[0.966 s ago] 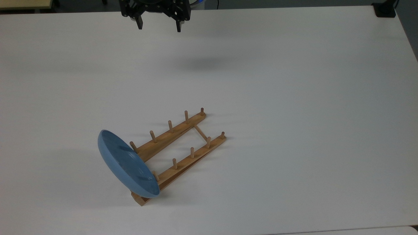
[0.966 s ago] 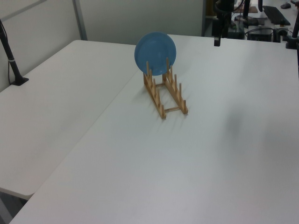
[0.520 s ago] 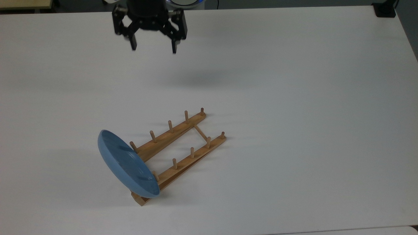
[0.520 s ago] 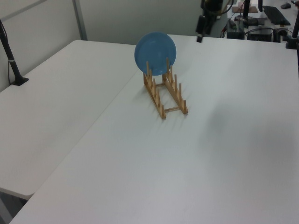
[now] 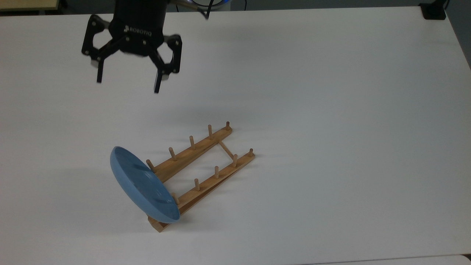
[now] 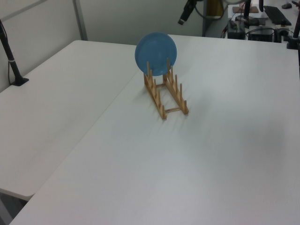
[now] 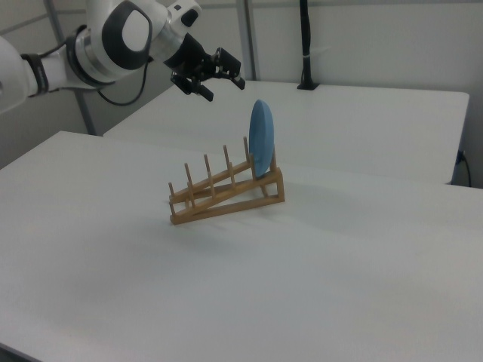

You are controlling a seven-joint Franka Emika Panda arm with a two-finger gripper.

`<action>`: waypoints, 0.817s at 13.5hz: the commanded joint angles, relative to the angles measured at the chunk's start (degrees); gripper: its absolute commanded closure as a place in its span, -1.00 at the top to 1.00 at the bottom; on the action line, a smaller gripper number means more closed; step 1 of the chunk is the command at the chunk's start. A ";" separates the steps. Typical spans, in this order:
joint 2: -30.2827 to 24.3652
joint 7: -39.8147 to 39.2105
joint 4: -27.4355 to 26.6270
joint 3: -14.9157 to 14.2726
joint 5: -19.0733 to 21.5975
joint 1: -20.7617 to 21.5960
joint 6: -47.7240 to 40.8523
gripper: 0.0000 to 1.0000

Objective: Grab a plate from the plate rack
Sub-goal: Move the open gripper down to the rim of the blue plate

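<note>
Plate is standing on edge in the end slot of the rack, at the rack's raised end, leaning against the last pair of pegs; in the top view this is the rack's lower-left end. Rack is sitting on the white table. Gripper is hanging in the air with fingers spread wide, holding nothing, well apart from the plate and toward the top view's upper left. In the right view the gripper is hovering above and to the left of the plate, fingers pointing toward it.
</note>
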 commanded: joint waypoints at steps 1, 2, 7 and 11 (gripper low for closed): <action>7.31 -5.20 7.24 -1.39 -7.06 0.89 2.92 1.00; 9.68 -6.17 9.53 -1.39 -7.24 1.07 2.92 0.96; 18.38 -8.20 17.80 -1.57 -10.22 0.98 2.92 0.79; 19.63 -8.38 18.52 -2.18 -10.67 0.98 2.92 0.44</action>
